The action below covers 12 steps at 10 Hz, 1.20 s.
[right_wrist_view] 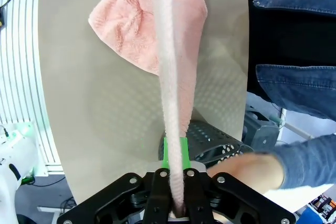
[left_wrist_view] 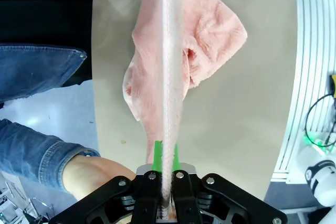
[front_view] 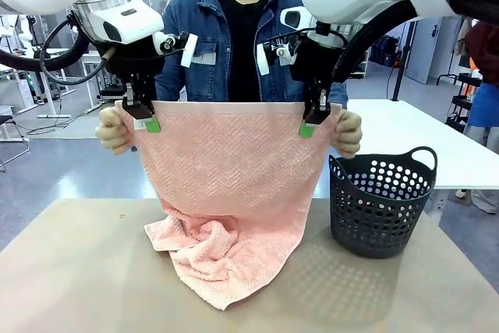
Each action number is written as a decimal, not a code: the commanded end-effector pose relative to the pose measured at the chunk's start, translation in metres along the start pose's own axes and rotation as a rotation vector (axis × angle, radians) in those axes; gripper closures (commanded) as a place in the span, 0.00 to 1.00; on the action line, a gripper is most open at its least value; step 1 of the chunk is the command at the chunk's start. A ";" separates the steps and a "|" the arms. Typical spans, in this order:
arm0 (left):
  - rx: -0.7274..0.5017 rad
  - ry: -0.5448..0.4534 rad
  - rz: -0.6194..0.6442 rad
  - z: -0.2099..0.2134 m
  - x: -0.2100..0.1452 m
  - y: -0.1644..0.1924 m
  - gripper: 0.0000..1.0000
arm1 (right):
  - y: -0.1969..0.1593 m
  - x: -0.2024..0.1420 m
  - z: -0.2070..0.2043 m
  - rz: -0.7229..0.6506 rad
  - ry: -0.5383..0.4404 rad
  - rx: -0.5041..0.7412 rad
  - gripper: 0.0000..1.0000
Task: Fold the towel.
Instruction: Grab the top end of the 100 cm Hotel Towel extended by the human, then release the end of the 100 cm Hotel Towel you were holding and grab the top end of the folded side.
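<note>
Table (front_view: 70,271) supports the bunched lower end of the towel (front_view: 226,169), with the basket (front_view: 382,208) at its 3 o'clock. Left gripper (front_view: 150,122) and right gripper (front_view: 308,126) are clenched on the top corners at 10 and 2 o'clock, sheet hanging taut between them.

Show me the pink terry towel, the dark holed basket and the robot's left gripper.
salmon-pink terry cloth towel (front_view: 226,154), front view, hanging middle.
dark perforated plastic basket (front_view: 382,216), front view, side wall.
left gripper (front_view: 148,121), front view, between its fingertips.
</note>
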<state>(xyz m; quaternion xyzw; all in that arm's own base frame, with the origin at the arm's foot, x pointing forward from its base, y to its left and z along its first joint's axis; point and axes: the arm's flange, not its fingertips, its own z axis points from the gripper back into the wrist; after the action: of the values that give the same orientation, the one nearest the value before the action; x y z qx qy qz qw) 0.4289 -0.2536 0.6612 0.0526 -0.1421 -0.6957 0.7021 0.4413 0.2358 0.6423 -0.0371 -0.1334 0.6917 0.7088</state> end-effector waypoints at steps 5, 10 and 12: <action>0.001 -0.001 0.002 0.001 -0.001 0.001 1.00 | 0.000 -0.001 0.001 0.000 0.003 -0.001 1.00; 0.001 -0.001 0.002 0.001 -0.001 0.001 1.00 | 0.000 -0.001 0.001 0.000 0.003 -0.001 1.00; 0.001 -0.001 0.002 0.001 -0.001 0.001 1.00 | 0.000 -0.001 0.001 0.000 0.003 -0.001 1.00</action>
<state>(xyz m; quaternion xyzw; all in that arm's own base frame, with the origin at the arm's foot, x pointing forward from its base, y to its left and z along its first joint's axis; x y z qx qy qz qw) 0.4288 -0.2538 0.6612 0.0526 -0.1420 -0.6958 0.7020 0.4413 0.2358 0.6423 -0.0371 -0.1334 0.6917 0.7088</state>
